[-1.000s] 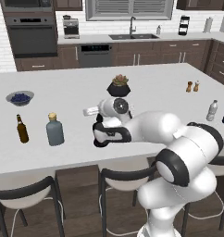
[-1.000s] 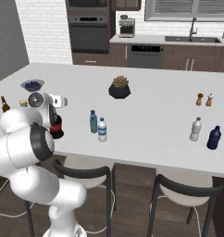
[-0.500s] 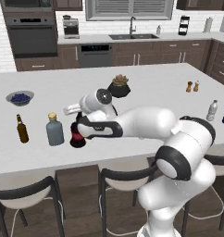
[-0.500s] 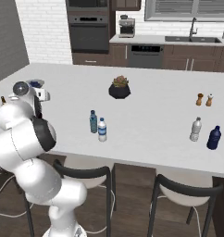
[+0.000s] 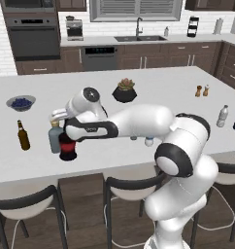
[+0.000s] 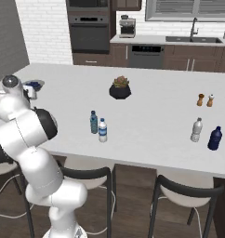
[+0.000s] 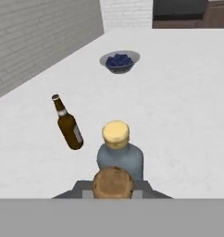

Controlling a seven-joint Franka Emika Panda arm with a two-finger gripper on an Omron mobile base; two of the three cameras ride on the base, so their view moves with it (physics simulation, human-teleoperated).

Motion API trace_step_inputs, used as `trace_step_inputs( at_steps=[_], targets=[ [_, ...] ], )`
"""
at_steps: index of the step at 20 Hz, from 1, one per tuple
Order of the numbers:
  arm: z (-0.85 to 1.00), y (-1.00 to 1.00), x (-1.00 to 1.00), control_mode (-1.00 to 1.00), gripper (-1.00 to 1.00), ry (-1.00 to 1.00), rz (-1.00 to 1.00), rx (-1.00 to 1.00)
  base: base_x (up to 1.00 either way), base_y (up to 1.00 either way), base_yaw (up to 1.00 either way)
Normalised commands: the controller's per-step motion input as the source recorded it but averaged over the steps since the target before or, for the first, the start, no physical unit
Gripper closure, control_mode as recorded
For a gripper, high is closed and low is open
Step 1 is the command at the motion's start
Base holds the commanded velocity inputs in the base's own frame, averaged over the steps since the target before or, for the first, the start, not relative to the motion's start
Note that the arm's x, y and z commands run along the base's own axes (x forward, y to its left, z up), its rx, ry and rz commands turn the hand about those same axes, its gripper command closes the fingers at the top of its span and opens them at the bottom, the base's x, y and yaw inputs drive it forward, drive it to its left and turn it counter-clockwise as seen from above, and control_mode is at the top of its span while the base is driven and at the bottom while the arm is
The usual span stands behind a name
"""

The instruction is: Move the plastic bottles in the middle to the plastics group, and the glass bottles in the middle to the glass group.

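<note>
- Left base view: white arm stretched toward the left of the frame, claw (image 5: 66, 130) pinched on the neck of the black bottle (image 5: 67, 149), jaws hidden behind the hand.
- Black bottle with red label at left centre, base at or just above the desk (image 5: 139, 92); contact hard to tell.
- Grey-blue flask (image 5: 55, 137) just beside the black bottle, perhaps touching; slim brown bottle (image 5: 23, 135) further left, apart.
- Hand view: cork top of the held bottle (image 7: 112, 182) at bottom centre, tan-stoppered flask (image 7: 119, 155) directly behind it, brown bottle (image 7: 67, 122) at left centre, bowl of blueberries (image 7: 119, 60) near the top.
- Right base view: blue-tinted water bottle (image 6: 93, 122) and clear labelled water bottle (image 6: 102, 130) side by side at centre, not yet moved; clear pale-capped bottle (image 6: 196, 129) and dark blue container (image 6: 215, 138) at right.
- Likely risk: letting go before the base is flat on the desk, tipping the tall bottle against the flask.
- Likely risk: drawing the claw back sideways, catching the thin neck or nudging the flask over.
- Likely risk: setting down too close, flask pushed out of place.
</note>
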Motion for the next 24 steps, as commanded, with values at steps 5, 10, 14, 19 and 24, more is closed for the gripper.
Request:
trace_step_inputs(
  at_steps=[5, 10, 14, 19, 24],
  targets=[
    [-0.02, 0.54, 0.00, -1.00, 1.00, 0.00, 0.00, -0.04, 0.00, 0.00, 0.00],
    [-0.09, 0.54, 0.04, -1.00, 1.00, 0.00, 0.00, -0.08, 0.00, 0.00, 0.00],
    [-0.08, 0.34, 0.16, -1.00, 1.00, 0.02, 0.00, -0.02, 0.00, 0.00, 0.00],
    [-0.30, 0.13, 0.27, -1.00, 1.00, 0.07, 0.00, 0.00, 0.00, 0.00, 0.00],
    [-0.31, 0.04, 0.42, -1.00, 1.00, 0.03, 0.00, 0.00, 0.00, 0.00, 0.00]
  ],
)
